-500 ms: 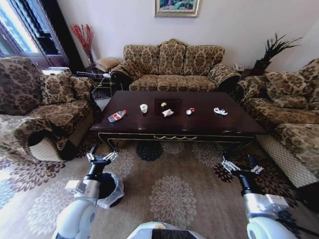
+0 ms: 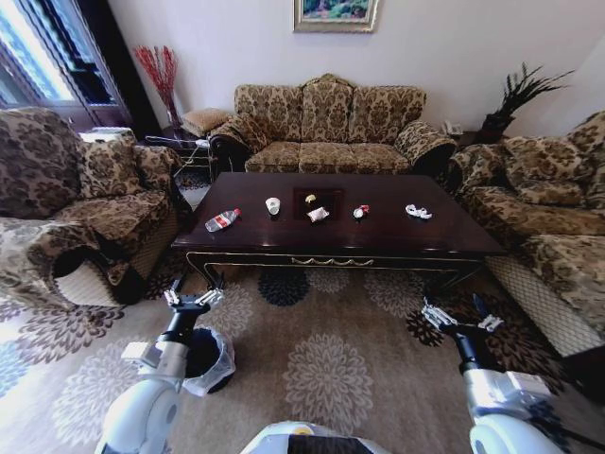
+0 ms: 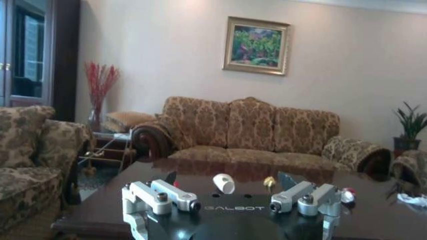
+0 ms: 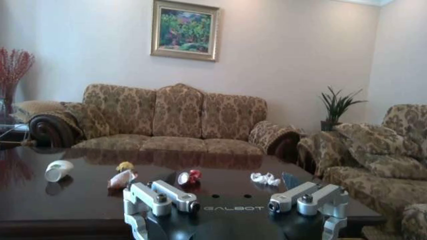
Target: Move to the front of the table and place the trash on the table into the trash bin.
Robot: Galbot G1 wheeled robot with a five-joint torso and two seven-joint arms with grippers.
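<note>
The dark wooden table [image 2: 284, 241] stands ahead of me on the rug. On its top lies the trash: a clear bottle [image 2: 222, 220] with a red label, a white cup [image 2: 273, 205], a small wrapper [image 2: 319, 215], a red-and-white bit [image 2: 360, 212] and a crumpled white wrapper [image 2: 418, 212]. The black trash bin [image 2: 206, 359] with its plastic liner sits on the rug beside my left arm. My left gripper [image 2: 192, 300] and right gripper [image 2: 461, 320] hang open and empty, short of the table's front edge. The cup [image 4: 59, 170] lies on its side.
Patterned sofas surround the table: one behind it [image 2: 326, 128], one on the left [image 2: 85, 208] and one on the right [image 2: 558, 218]. A side table with a red-twig vase [image 2: 159, 71] stands at the back left. Open rug [image 2: 331, 369] lies between me and the table.
</note>
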